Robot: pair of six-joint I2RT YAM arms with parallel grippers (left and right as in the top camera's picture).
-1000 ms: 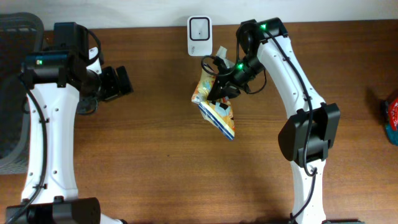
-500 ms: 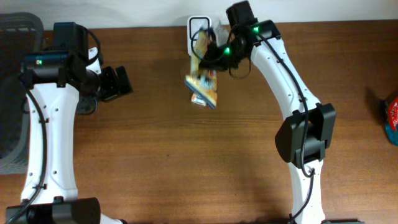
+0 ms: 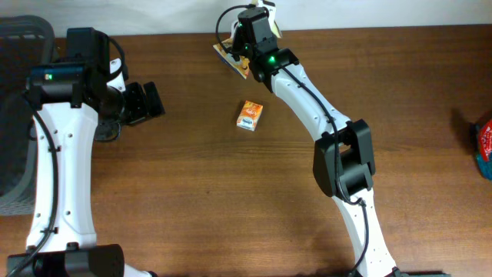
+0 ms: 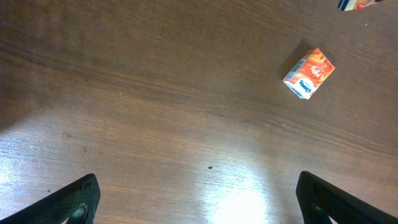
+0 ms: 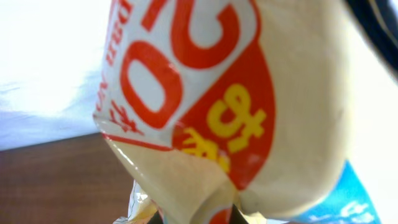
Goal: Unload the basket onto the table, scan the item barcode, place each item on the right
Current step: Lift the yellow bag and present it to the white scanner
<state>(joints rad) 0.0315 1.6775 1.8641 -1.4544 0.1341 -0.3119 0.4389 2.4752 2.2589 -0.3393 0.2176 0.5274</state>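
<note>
- One table of brown wood, with two white arms coming in from the near edge, one on each side.
- One packet, the task's thing. It is white with red and yellow print and is held tilted, just inside the far edge of the table, near the middle.
- Right claw: closed on the packet, gripping it. The right arm reaches a long way forward to the far edge.
- In the right wrist view the packet fills the middle of the picture. It is so close that only big red letters on white and a few yellow characters on red can be made out, with a strip of wood at the lower left.
- One small box, orange with a white and blue end. It lies flat on the table, nearer than the packet and apart from it, and neither claw touches it.
- The left wrist view shows the same box at the upper right on bare wood. The two dark fingers sit far apart at the bottom corners.
- Left claw: wide open and gripping nothing, over the left part of the table, well apart from both box and packet.
- One red thing at the table's right edge, cut off by the frame. It may be another packaged item, but I cannot tell.
</note>
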